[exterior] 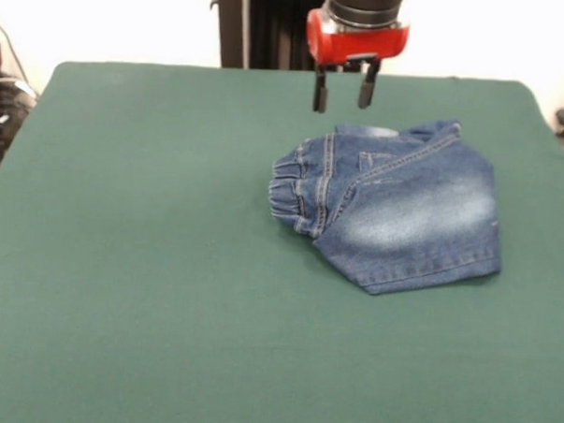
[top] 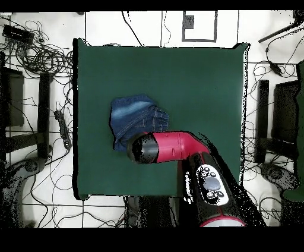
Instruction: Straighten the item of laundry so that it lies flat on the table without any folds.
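Note:
The small blue denim jeans (exterior: 394, 207) lie folded over in a compact bundle on the dark green table (exterior: 149, 262), right of centre in the front view. The gathered elastic waistband points left, and a faded whitish patch shows on top. My gripper (exterior: 342, 90) hangs above the table just beyond the bundle's far edge, fingers apart and empty, clear of the cloth. In the overhead view the jeans (top: 133, 119) lie left of centre on the table (top: 196, 77), and the red arm (top: 172, 147) covers their near edge and hides the gripper.
The table's edges show on all sides in the overhead view. Cables (top: 41, 56) and stands (top: 261, 119) lie on the floor around it. The robot's black pedestal (exterior: 262, 23) stands behind the far edge.

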Controlling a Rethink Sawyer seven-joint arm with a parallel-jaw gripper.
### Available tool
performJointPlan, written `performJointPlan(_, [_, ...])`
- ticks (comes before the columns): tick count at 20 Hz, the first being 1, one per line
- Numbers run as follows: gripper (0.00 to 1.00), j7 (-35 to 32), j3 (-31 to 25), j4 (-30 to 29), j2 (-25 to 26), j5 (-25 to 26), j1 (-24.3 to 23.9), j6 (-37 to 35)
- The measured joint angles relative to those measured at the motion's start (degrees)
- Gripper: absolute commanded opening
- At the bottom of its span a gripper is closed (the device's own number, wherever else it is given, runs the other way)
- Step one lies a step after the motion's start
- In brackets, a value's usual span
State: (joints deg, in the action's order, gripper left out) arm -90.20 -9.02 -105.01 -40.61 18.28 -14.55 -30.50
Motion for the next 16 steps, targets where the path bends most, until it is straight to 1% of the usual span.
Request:
performJointPlan(5, [1.0, 0.0, -2.3, 0.6, 0.0, 2.5, -1.2, 0.0])
performJointPlan(10, [1.0, 0.0, -4.6, 1.7, 0.0, 6.3, -2.7, 0.0])
performJointPlan(16, [1.0, 0.0, -5.9, 2.9, 0.1, 8.2, -3.0, -0.1])
